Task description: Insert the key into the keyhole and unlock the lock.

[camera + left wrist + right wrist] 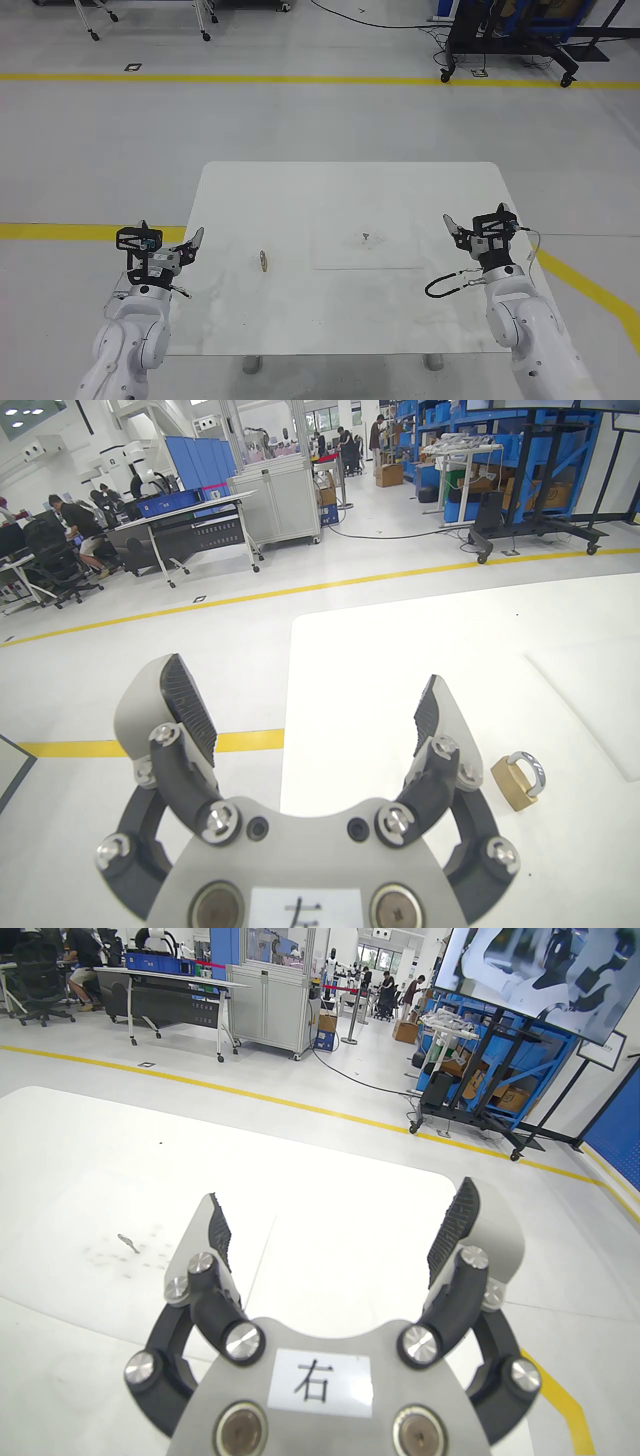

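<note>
both grippers hang by the side edges of the white rectangular table (350, 190), each with its jaws spread wide and holding nothing: the left gripper (305, 680) just off the table's left edge, the right gripper (340, 1198) over the right edge. the small brass padlock with a silver shackle (517, 782) stands upright on the table, inward from the left gripper and nearer to it than to the right one. the small thin metal key (128, 1243) lies flat nearer the middle, well apart from the lock and on the right gripper's side (its long axis looks slanted across that gripper's line of reach, though it is too small to be sure). judging by this, the key is the right arm's to pick up and the lock the left's.
</note>
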`<control>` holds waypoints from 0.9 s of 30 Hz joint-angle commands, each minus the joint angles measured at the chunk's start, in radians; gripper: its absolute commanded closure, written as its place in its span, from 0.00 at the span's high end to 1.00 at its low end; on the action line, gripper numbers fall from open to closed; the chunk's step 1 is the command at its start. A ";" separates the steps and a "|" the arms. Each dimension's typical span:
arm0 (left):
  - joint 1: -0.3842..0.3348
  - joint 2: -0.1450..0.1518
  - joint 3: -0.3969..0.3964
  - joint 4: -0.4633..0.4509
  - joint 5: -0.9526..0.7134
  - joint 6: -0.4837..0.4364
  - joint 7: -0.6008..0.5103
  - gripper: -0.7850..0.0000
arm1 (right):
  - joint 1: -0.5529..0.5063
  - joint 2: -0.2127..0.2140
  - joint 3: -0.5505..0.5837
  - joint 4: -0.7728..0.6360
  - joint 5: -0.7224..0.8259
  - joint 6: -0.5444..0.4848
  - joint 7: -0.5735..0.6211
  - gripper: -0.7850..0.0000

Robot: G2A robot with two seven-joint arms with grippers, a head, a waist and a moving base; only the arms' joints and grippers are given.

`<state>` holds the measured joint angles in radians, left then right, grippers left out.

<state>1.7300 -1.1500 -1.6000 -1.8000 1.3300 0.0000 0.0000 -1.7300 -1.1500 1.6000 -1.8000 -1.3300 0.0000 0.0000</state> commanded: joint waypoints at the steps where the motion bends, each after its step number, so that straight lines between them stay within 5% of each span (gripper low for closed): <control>1: 0.000 0.000 0.000 0.000 0.000 0.000 0.000 1.00 | 0.000 0.000 0.000 0.000 0.000 0.000 0.000 1.00; 7: 0.000 0.000 0.000 0.000 0.000 0.000 0.000 1.00 | 0.009 -0.001 -0.010 0.001 0.010 -0.024 0.008 1.00; 16: 0.000 0.000 0.000 0.000 0.000 0.000 0.000 1.00 | 0.218 -0.011 -0.138 0.160 0.096 -0.220 0.095 1.00; 27: 0.000 0.000 0.000 0.000 0.000 0.000 0.000 1.00 | 0.229 -0.012 -0.143 0.172 0.099 -0.228 0.099 1.00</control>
<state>1.7300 -1.1500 -1.6000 -1.8000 1.3300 0.0000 0.0000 -1.5012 -1.1619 1.4571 -1.6282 -1.2306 -0.2282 0.0989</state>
